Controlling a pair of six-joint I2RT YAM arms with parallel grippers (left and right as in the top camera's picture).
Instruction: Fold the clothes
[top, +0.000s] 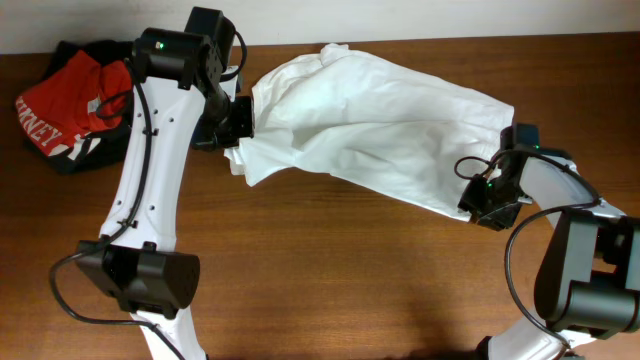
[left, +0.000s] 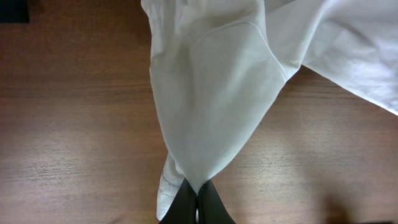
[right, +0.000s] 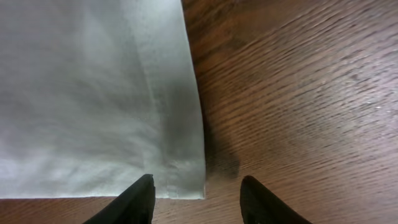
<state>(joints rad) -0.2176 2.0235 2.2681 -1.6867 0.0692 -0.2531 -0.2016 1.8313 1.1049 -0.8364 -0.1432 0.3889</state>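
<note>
Two arms work over a wooden table (top: 350, 290), and the white T-shirt (top: 370, 120) lies stretched between them, running from the upper middle of the table down toward the right edge, rumpled and bunched at its left end and flatter toward the right. The left gripper (top: 238, 122) sits at the shirt's left end with its jaws pressed together on a gathered fold of cloth. From the left wrist, the gripper (left: 198, 208) shows as two dark tips shut tight, and the shirt (left: 211, 93) narrows into a cone that runs straight into them, lifted high off the wood, with a hemmed edge hanging just to the left of the pinch. The right gripper (top: 490, 205) is at the shirt's far right end, low over the table. From the right wrist, the gripper (right: 198, 190) stands spread, one dark finger (right: 134, 202) at the lower edge of the cloth and the other over bare wood. The stitched corner of the shirt (right: 81, 93) lies flat on the table between them, and nothing is clamped. In the far left corner of the table, well apart from the shirt, a red garment (top: 60, 100) with white lettering lies crumpled on top of a black garment (top: 75, 160).
</note>
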